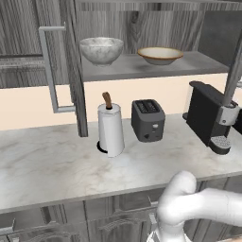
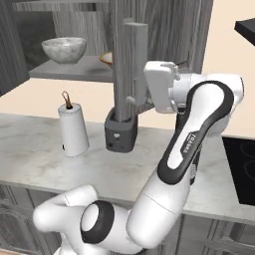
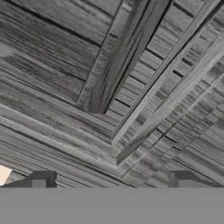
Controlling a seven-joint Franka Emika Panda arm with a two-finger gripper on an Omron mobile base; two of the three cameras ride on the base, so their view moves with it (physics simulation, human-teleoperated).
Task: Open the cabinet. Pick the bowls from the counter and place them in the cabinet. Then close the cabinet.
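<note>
both bowls, grey (image 1: 101, 50) and tan (image 1: 159, 55), sit on the cabinet (image 1: 142, 66) shelf at upper centre, so closing is in hand: the spread, empty gripper (image 3: 109, 183) faces a door panel and should push it shut.

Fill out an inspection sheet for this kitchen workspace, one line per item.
Surface: pale marble counter, bowls no longer on it.
Job's things: cabinet open, both doors swung out; speckled bowl and tan bowl upright on its shelf, apart.
Clutter: paper towel roll, toaster, coffee machine at the back of the counter.
Grippers: gripper open, facing the right door's panel close up, fingers holding nothing.
Cables: nothing seen.
Surroundings: low grey drawers below; dark cooktop to the right.
</note>
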